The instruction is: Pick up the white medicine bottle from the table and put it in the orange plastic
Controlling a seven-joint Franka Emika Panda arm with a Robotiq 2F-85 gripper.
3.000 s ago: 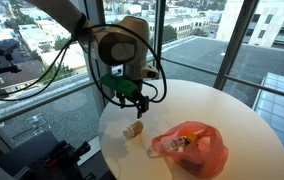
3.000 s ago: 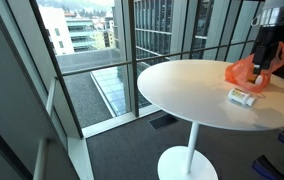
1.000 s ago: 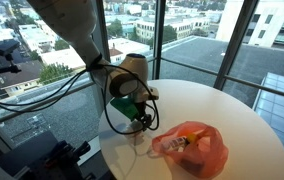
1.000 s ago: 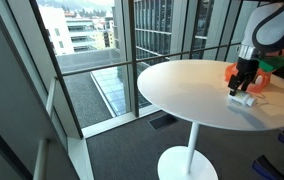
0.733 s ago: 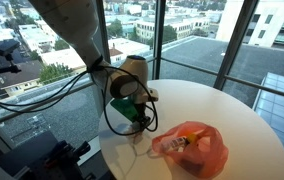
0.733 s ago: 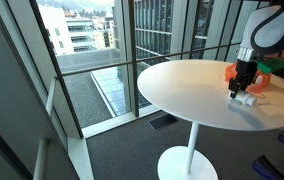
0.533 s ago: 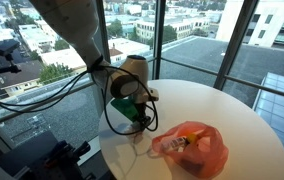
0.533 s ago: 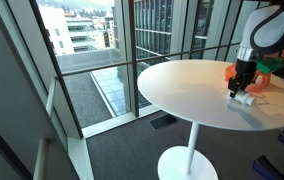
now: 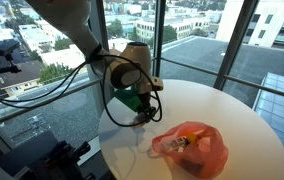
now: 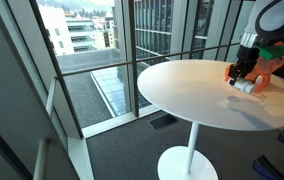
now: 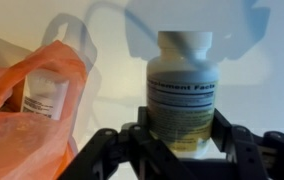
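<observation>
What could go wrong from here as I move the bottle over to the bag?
The tool holds the white medicine bottle near one end, so a bump could twist it loose. The orange plastic bag lies limp, its opening unclear; a release might land on top and roll off the table. A container already inside may block entry.

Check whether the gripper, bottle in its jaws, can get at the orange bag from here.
Probably yes. The gripper grips the white bottle, and the orange bag lies close beside it on the table, nothing between them. Whether the bag's mouth is open enough is unclear.
</observation>
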